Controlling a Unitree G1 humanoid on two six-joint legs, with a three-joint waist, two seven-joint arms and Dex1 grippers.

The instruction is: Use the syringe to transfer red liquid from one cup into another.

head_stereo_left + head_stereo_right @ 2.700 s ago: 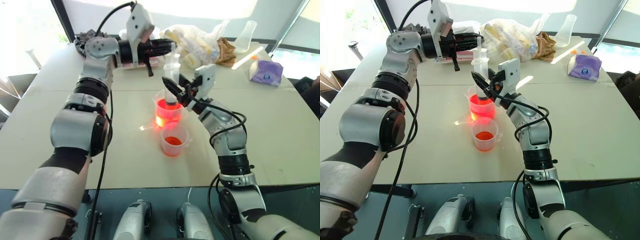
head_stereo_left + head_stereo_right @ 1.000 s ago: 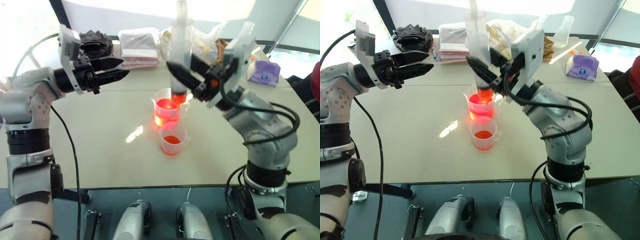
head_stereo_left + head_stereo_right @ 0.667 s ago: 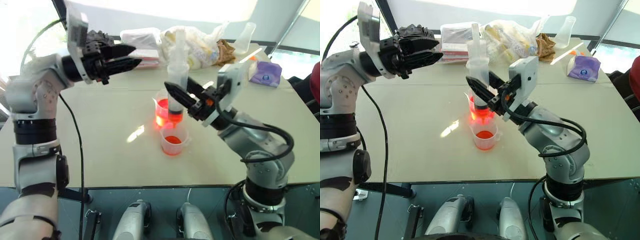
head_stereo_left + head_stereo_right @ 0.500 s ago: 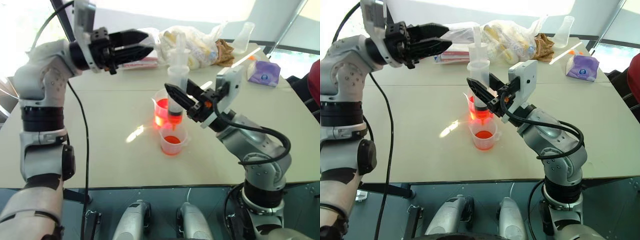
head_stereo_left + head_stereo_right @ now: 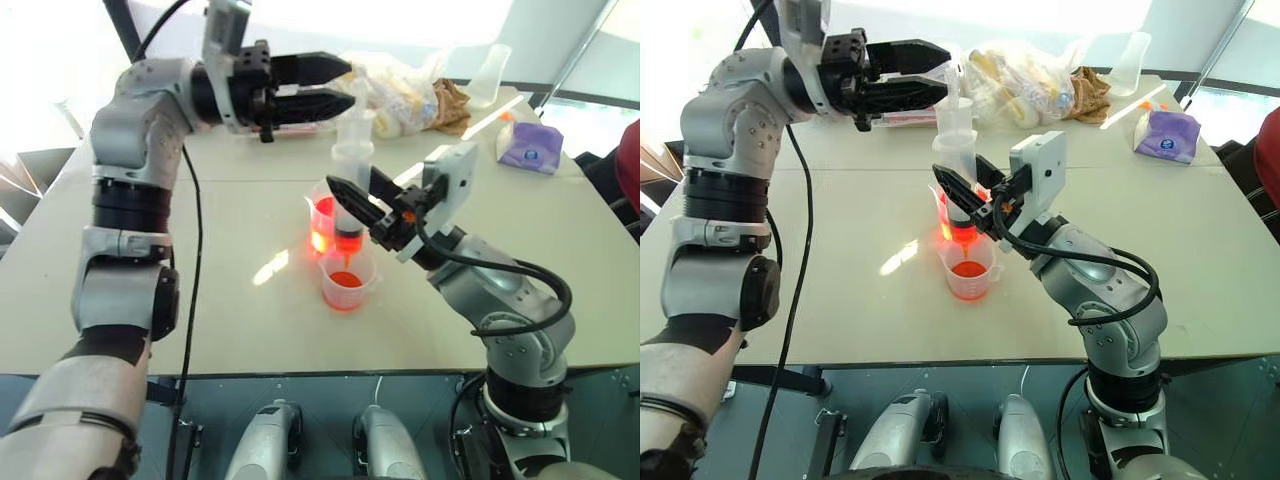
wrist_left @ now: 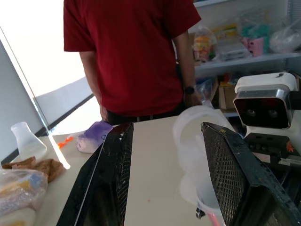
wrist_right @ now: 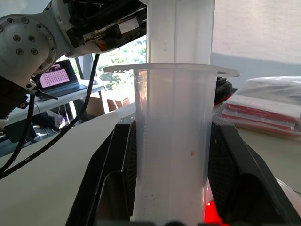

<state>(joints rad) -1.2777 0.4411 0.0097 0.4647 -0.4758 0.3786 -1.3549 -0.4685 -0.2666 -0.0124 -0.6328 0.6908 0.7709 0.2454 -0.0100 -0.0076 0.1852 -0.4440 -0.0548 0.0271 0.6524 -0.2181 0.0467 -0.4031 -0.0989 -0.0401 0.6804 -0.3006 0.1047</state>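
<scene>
Swinging inward, the left claw (image 5: 335, 82) is now reaching, jaws open and empty, toward the plunger, while the right claw (image 5: 357, 203) is gripping the syringe (image 5: 351, 185) upright over the smaller cup (image 5: 345, 280), ready for emptying

Beige table (image 5: 250, 330); beaker (image 5: 322, 215), smaller cup (image 5: 345, 285), flask (image 5: 488, 75) on it.

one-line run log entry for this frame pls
phase: syringe upright, tip over small cup | right gripper: shut on syringe | left gripper: open, beside plunger top | beaker: red liquid inside
</scene>
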